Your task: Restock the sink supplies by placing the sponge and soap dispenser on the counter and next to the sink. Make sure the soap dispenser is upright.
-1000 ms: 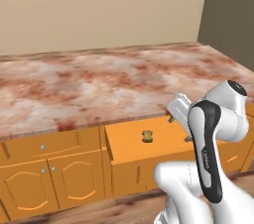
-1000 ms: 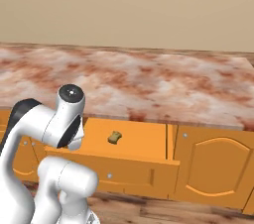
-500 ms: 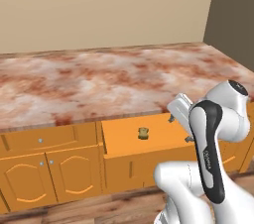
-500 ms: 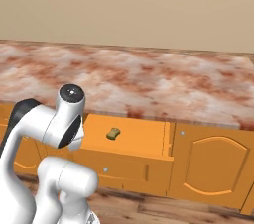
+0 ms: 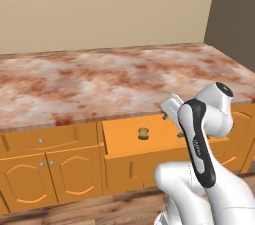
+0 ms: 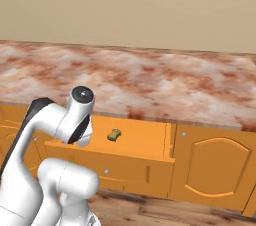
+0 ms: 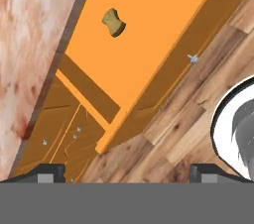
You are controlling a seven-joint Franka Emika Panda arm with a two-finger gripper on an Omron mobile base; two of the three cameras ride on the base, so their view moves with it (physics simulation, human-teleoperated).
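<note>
My gripper (image 7: 127, 174) hangs above the open drawer (image 7: 149, 29) with its jaws spread wide and nothing between them; in the hand view the two dark tips sit far apart at the bottom, looking down on the drawer front and the wooden floor (image 7: 178, 134) beyond it. The sponge (image 7: 113, 22) lies alone on the drawer's flat orange bottom, toward the back near the counter (image 7: 30, 44) edge, apart from every wall. I judge it was stocked there and has to come out and up onto the stone. There is bare drawer floor on all sides of it, so a straight descent looks possible, though the overhanging counter lip close behind it is the edge I would watch. From the right base view the sponge (image 6: 115, 134) sits beside my wrist, with the drawer pulled well out. The counter (image 5: 109, 79) above is broad and bare in both base views; I see no sink or soap dispenser from here, so I cannot tell which way they lie.
</note>
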